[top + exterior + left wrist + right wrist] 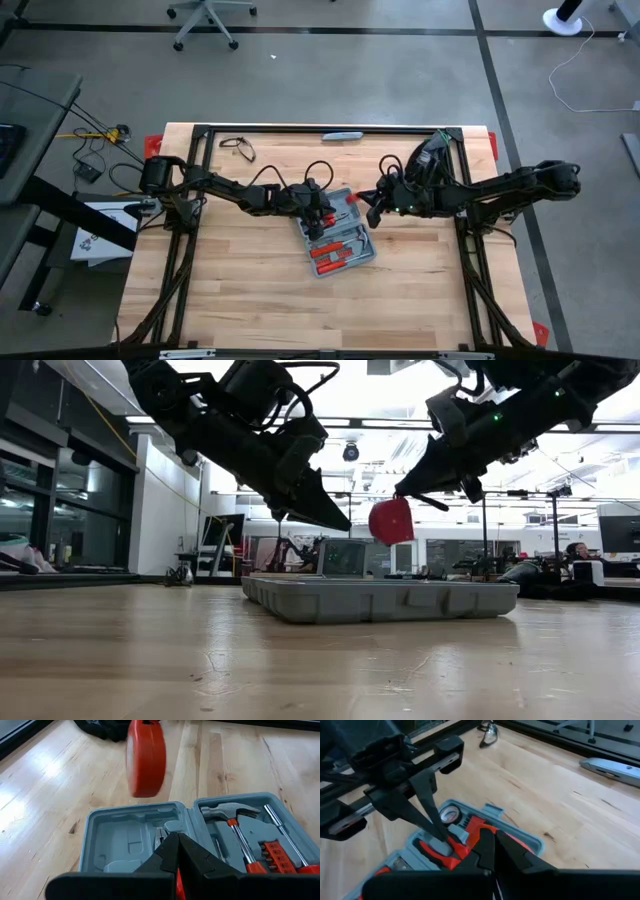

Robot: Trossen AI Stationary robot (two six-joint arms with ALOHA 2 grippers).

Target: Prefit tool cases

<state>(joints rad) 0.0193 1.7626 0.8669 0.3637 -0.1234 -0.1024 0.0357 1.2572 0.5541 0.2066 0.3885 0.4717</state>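
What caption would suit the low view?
Two robot arms hang over an open tool case, the right gripper holding a red round tool above it.

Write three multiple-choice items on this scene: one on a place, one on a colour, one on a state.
1. Where is the red round plastic tape measure?
A. Lying in its moulded slot in the case
B. Held in the air by the right end effector, above the table
C. On the floor beside the table

2. What colour is the handle of the steel-headed hammer in the case?
A. Red
B. Yellow
C. Green

3. How does the blue-grey rectangular plastic tool case stand?
A. Shut and latched
B. Upright on its edge
C. Open, both halves flat on the wooden table

Answers:
1. B: the low view shows it hanging clear of the case at the tip of the right arm.
2. A: the left wrist view shows the red grip below the head.
3. C: the left wrist view shows both moulded halves facing up.
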